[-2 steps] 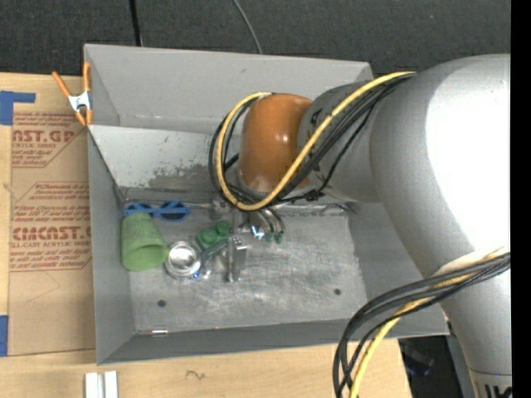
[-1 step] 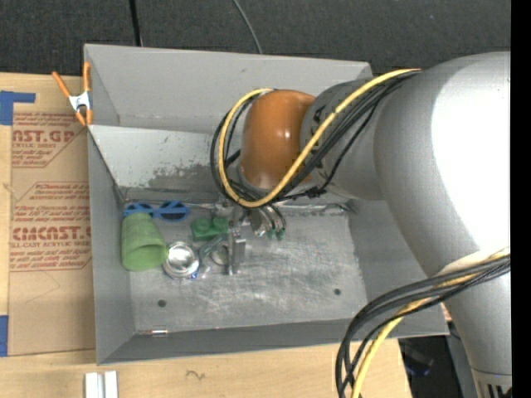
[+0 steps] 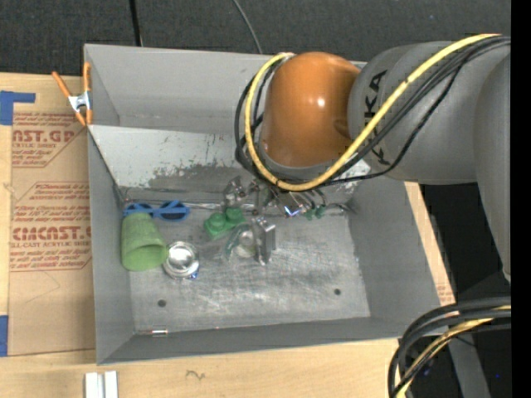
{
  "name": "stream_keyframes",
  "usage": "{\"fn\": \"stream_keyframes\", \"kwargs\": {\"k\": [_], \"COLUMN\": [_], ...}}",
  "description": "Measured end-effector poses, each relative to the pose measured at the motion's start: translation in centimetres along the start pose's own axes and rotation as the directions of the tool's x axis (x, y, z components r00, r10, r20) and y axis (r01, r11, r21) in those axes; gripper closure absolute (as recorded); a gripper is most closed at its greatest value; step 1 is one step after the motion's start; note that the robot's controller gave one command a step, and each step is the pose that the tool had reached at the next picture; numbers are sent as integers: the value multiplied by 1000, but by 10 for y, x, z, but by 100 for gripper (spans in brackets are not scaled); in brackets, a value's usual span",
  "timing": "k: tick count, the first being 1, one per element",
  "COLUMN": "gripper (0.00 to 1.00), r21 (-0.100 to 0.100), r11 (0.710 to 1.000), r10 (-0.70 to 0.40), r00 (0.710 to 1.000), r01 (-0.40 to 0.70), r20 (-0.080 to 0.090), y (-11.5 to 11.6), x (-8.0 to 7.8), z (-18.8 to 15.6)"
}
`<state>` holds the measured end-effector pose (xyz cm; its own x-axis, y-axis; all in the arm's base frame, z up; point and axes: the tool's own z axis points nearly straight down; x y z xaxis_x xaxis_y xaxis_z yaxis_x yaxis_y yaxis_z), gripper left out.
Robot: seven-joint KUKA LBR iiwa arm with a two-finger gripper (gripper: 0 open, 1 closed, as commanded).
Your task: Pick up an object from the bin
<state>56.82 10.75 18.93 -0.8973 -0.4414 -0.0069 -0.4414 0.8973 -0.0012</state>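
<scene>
Fairly bright, even light falls from above. A soft white glare spot sits on the arm's (image 3: 440,114) orange cover (image 3: 307,110). The grey metal bin (image 3: 166,81) throws back pale streaks across its scuffed floor. A round silver thing (image 3: 181,258) at lower left glints strongly. Shadow pools on the bin floor beneath the arm, and the ground beyond the bin's far wall is dark.

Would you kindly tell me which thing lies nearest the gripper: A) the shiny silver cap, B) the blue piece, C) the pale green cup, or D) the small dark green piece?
D: the small dark green piece lies right beside the gripper, the others farther off.
</scene>
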Motion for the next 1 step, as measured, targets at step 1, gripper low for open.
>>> {"fn": "stream_keyframes", "kwargs": {"k": [1], "gripper": [100], "r21": [2], "r11": [1000], "r10": [-28], "r00": [1000], "r01": [28], "r20": [5], "y": [-1], "x": [0], "z": [-123]}}
